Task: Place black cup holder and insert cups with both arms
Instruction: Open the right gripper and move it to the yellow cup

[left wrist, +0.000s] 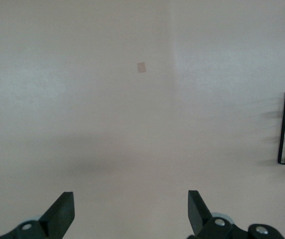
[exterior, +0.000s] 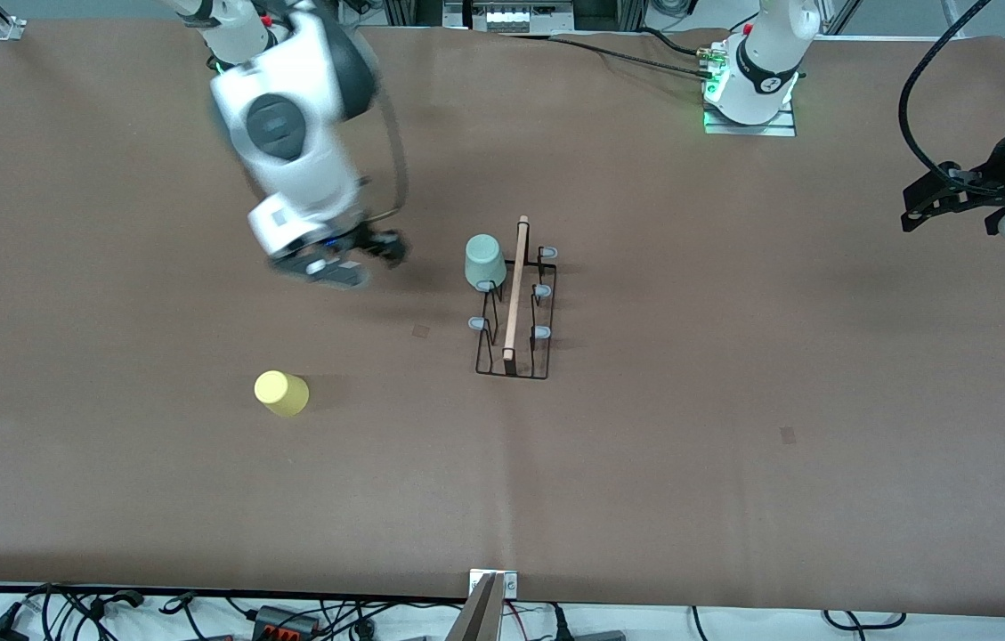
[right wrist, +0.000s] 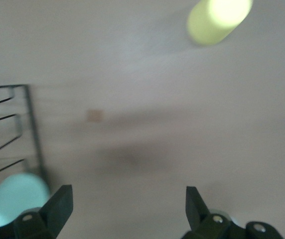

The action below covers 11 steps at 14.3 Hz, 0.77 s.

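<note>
Two pincers: right pincer (exterior: pixel 358 260) open, empty, over bench (exterior: pixel 733 401); left pincer (exterior: pixel 952 203) open, waiting.
Holder: black cup holder (exterior: pixel 515 312) carries green cup (exterior: pixel 484 261).
Loose: yellow cup (exterior: pixel 281 393).

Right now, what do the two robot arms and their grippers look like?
Both arms are white with rounded shells; the right arm has dark grey round joint caps and a black cable. The right gripper and left gripper are black, with wedge-shaped fingers. A green light glows at the left arm's base.

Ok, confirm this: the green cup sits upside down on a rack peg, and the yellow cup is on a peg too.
Only the last part is wrong. The front view shows the yellow cup on the table, nearer the camera than the rack, toward the right arm's end. The green cup does sit upside down on a peg.
</note>
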### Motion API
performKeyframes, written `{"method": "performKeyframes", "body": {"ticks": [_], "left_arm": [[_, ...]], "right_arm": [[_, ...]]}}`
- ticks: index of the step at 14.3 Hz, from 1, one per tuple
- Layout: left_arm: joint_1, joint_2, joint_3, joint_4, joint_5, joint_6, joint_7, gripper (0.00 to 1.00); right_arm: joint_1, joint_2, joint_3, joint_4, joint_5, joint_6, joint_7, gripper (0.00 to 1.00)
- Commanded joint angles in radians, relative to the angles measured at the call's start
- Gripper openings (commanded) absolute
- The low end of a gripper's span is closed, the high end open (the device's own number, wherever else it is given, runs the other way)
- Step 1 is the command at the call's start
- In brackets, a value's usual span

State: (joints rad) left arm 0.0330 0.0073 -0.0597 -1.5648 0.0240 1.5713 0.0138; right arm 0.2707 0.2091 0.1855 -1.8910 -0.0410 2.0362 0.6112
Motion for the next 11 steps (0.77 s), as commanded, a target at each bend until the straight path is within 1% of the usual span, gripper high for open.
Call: {"method": "performKeyframes", "body": {"ticks": [1,2,3,6,11], "left_arm": [[-0.001,0.013,0.005,0.031,-0.019,-0.022,0.015,1.0],[-0.001,0.013,0.006,0.031,-0.019,-0.022,0.015,1.0],[-0.001,0.013,0.006,0.031,-0.019,-0.022,0.015,1.0],[0.001,0.013,0.006,0.031,-0.019,-0.022,0.015,1.0],[0.001,0.013,0.009,0.031,-0.019,-0.022,0.015,1.0]], "right_arm": [[-0.05,0.033,-0.086,-0.019,-0.028,0.051,-0.248,1.0],[-0.065,0.058,-0.116,-0.019,-0.026,0.096,-0.327,1.0],[-0.074,0.085,-0.133,-0.017,-0.026,0.136,-0.382,1.0],[-0.102,0.162,-0.14,-0.019,-0.026,0.266,-0.474,1.0],[-0.104,0.251,-0.143,-0.014,-0.028,0.448,-0.484,1.0]]}}
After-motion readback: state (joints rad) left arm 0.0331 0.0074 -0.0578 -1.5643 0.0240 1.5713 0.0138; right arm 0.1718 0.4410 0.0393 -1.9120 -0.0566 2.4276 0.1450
